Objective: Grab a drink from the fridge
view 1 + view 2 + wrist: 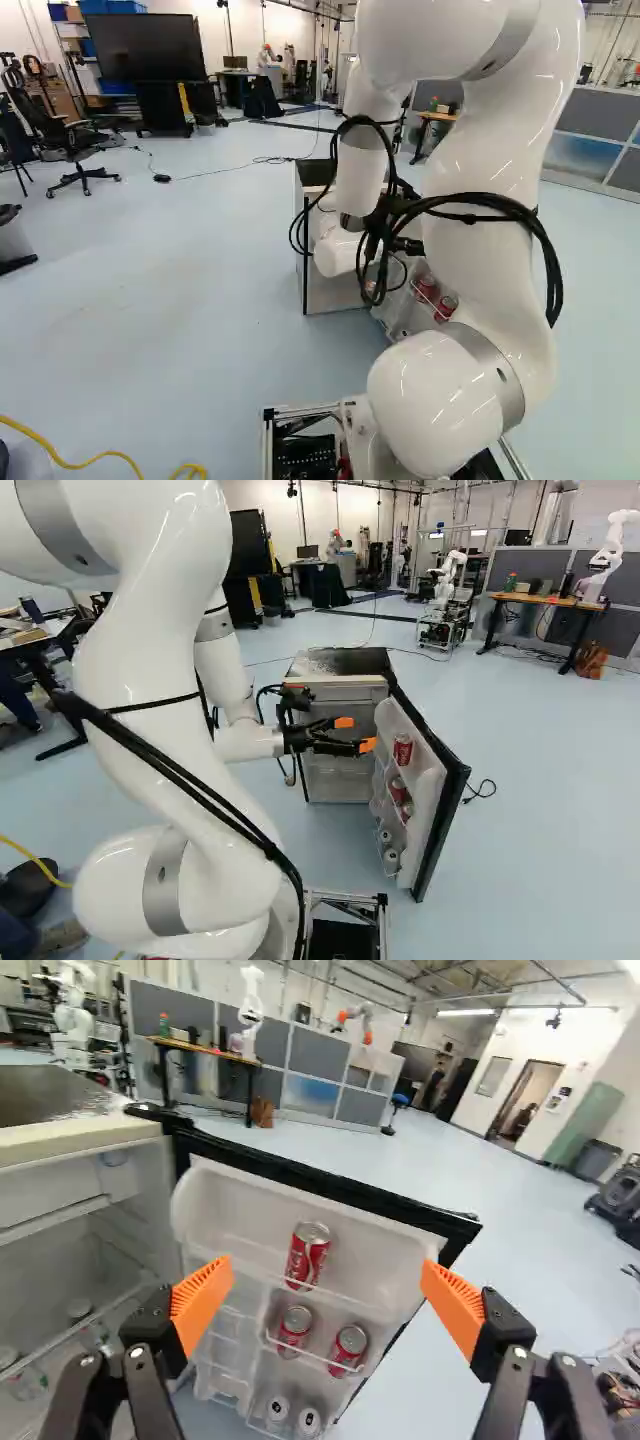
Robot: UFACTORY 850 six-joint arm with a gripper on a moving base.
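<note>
- Fridge (pixel 345 662) is standing open; the arm wants to be clearing its near front edge
- Door (pixel 428 790) is offering its inner face; pushing there could be swinging it
- Gripper (pixel 327 1268) is facing the door; fingers are standing wide apart, pinching nothing; best advancing slowly, centring
- Top can (pixel 308 1255) is standing below the door's top edge, roughly midway across; squeezing above the rail (pixel 300 1285), then lifting before withdrawing
</note>
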